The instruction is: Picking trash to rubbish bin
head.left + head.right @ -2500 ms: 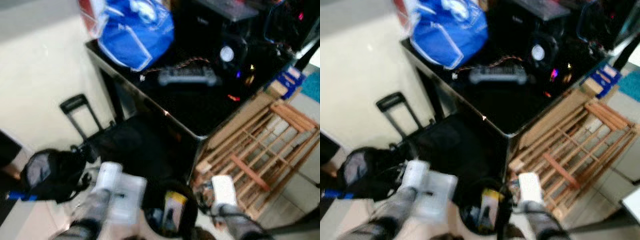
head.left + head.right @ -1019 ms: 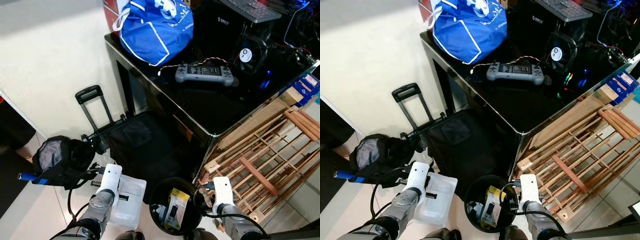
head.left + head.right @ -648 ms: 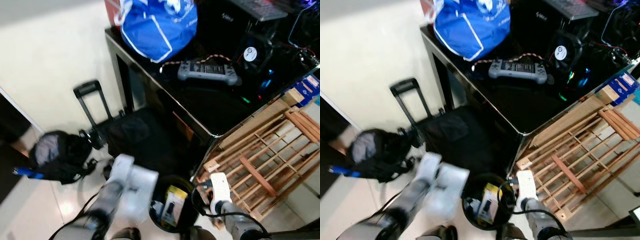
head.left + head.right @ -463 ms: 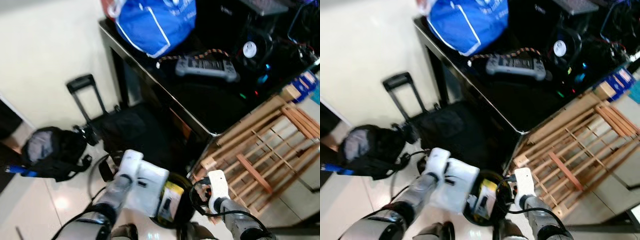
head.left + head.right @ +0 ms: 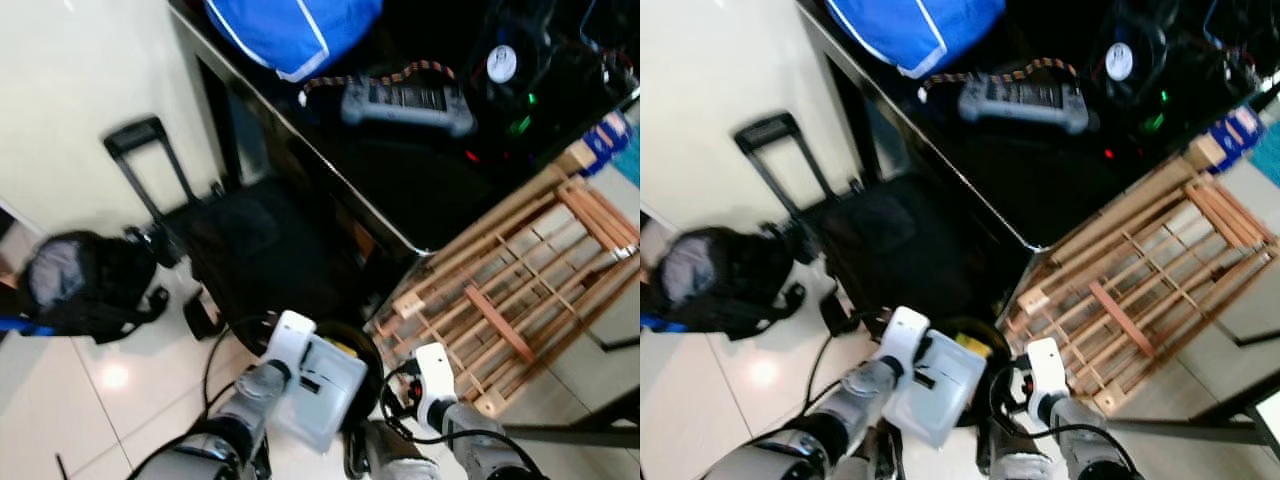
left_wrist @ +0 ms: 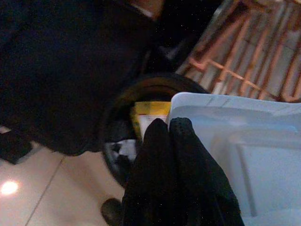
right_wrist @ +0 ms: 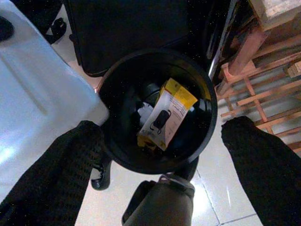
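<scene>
My left gripper is shut on the edge of a clear plastic container, held tilted over the left part of the round black rubbish bin on the floor. The container covers much of the bin from above. Inside the bin lies a yellow and white package among dark bits of trash. My right gripper hangs above the bin, open, its two fingers wide apart and holding nothing.
A black suitcase stands just behind the bin under a glossy black table carrying a grey controller and a blue bag. A wooden slatted frame leans at the right. A black backpack lies left on the tiles.
My left arm has swung the plastic container to the right, from beside the bin to over its rim. The camera has tipped and shifted. The right gripper has stayed above the bin.
</scene>
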Tool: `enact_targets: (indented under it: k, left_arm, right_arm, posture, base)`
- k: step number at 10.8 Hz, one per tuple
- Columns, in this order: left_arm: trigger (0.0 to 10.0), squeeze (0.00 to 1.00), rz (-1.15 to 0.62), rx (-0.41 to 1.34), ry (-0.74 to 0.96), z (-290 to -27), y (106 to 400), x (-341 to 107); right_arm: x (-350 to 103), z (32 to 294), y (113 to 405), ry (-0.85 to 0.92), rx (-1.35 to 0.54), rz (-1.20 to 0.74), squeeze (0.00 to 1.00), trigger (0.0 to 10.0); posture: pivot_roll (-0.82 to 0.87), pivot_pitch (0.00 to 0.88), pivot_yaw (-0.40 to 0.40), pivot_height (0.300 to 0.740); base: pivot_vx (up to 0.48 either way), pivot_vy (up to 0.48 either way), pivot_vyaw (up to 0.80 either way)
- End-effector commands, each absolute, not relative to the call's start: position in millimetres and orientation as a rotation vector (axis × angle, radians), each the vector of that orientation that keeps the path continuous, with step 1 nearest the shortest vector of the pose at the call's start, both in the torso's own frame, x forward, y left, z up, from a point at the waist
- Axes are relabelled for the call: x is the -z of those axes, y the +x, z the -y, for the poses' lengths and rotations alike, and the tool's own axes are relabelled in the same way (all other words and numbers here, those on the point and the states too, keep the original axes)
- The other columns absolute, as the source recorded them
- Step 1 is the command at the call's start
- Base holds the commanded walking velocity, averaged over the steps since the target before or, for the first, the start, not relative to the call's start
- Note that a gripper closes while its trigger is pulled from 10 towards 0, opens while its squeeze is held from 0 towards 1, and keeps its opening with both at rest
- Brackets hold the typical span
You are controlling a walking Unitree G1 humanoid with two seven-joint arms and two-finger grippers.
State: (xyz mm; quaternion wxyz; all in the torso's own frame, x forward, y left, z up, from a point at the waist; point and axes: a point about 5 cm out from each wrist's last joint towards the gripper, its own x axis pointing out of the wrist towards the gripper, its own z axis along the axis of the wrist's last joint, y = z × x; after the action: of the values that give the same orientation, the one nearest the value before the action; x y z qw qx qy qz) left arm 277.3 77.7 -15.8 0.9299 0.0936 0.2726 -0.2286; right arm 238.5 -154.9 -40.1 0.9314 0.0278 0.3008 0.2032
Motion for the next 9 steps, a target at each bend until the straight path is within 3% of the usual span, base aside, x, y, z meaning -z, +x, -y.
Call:
enact_targets:
  k: [1, 5, 9]
  left_arm:
    - [10.0, 0.00, -0.583, 0.509, 0.200, -73, 269, 22]
    - [10.0, 0.00, -0.582, 0.556, 0.281, -73, 265, 25]
    - [10.0, 0.00, -0.584, 0.453, 0.410, -95, 268, 28]
  right_arm:
    - [47, 159, 228, 0.063, -0.424, -0.650, 0.00, 10.0]
    - [44, 161, 226, 0.072, -0.449, -0.635, 0.00, 10.0]
    - [44, 164, 225, 0.069, -0.452, -0.639, 0.00, 10.0]
  posture:
    - [-0.18, 0.356, -0.047, 0.740]
    - [-0.19, 0.363, -0.048, 0.740]
    - [-0.17, 0.359, -0.051, 0.740]
  base:
    - [0.000, 0.000, 0.00]
    - [0.000, 0.000, 0.00]
    - [0.000, 0.000, 0.00]
